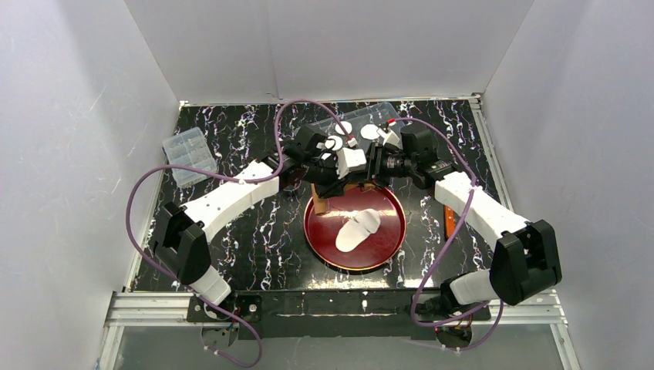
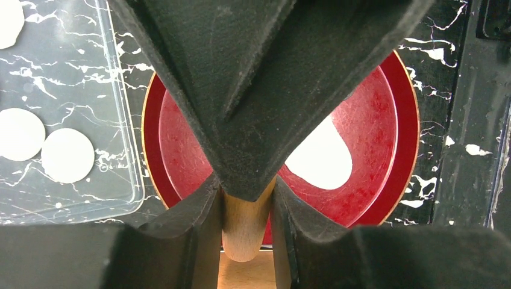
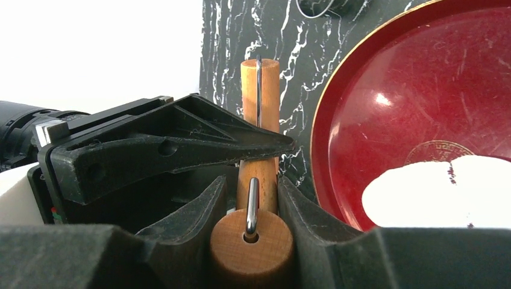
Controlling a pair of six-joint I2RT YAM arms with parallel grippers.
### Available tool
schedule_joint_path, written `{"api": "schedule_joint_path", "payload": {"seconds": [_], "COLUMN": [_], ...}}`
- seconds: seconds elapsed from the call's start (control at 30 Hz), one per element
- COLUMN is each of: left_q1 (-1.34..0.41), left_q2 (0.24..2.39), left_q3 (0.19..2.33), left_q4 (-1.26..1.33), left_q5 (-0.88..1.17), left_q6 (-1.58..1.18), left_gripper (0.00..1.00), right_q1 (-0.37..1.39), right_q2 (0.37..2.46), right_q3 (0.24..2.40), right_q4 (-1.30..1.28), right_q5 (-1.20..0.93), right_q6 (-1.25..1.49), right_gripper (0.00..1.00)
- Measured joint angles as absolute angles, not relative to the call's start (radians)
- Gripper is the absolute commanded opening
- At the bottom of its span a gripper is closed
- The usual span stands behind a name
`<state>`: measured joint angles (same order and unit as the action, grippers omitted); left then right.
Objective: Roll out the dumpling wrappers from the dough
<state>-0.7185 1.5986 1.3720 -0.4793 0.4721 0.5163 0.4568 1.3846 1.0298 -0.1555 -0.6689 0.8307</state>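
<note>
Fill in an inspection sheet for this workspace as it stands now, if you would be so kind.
Surface: black marbled table.
Job's things: dough flattened on the red plate; round dumpling wrappers in the clear tray; wooden roller over the plate's far rim.
Clutter: clear compartment box at far left; orange item by the right arm, too small to identify.
Grippers: left gripper fingers closed on the roller's handle; right gripper fingers closed on its roller end.
Cables: purple cables loop off both arms.
Surroundings: white walls; metal rail at the near edge.
</note>
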Motion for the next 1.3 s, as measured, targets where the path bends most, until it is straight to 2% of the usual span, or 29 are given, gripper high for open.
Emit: {"api": "schedule_joint_path", "payload": {"seconds": [0.03,0.07,0.23,0.33,0.5,0.67,0.8,0.83,0.93,1.0,1.1,1.3], "left_q1": [-0.721,-0.723,-0.726,-0.714,-0.697,-0.684,-0.683,-0.682,-0.679,-0.675,-0.668,-0.667], "left_q2": [1.598,1.597,1.593,1.593,1.598,1.61,1.613,1.616,1.634,1.645,1.65,1.65], "left_q3": [1.361,1.352,1.293,1.255,1.192,1.112,1.056,1.047,1.023,1.003,0.98,0.968], "left_q4": [-0.467,-0.455,-0.381,-0.343,-0.286,-0.232,-0.192,-0.181,-0.161,-0.164,-0.179,-0.195], "left_q5": [0.469,0.467,0.462,0.479,0.471,0.422,0.394,0.385,0.354,0.328,0.3,0.272], "left_q6": [0.506,0.498,0.47,0.468,0.471,0.471,0.472,0.471,0.469,0.469,0.468,0.462], "left_gripper": [0.0,0.0,0.0,0.0,0.0,0.0,0.0,0.0,0.0,0.0,0.0,0.0], "right_q1": [0.457,0.457,0.46,0.461,0.461,0.473,0.493,0.496,0.5,0.49,0.475,0.472], "right_q2": [1.385,1.385,1.391,1.418,1.502,1.625,1.691,1.71,1.758,1.776,1.782,1.774], "right_q3": [1.03,1.03,1.017,1.017,1.019,1.019,1.037,1.048,1.072,1.081,1.098,1.158], "right_q4": [-0.162,-0.168,-0.18,-0.18,-0.163,-0.085,-0.079,-0.079,-0.079,-0.087,-0.118,-0.179], "right_q5": [-0.665,-0.659,-0.632,-0.632,-0.639,-0.677,-0.681,-0.681,-0.667,-0.644,-0.617,-0.575], "right_q6": [0.826,0.819,0.793,0.786,0.784,0.812,0.811,0.809,0.81,0.809,0.804,0.765], "right_gripper": [0.04,0.01,0.01,0.13,0.17,0.33,0.4,0.45,0.67,0.73,0.77,0.79]}}
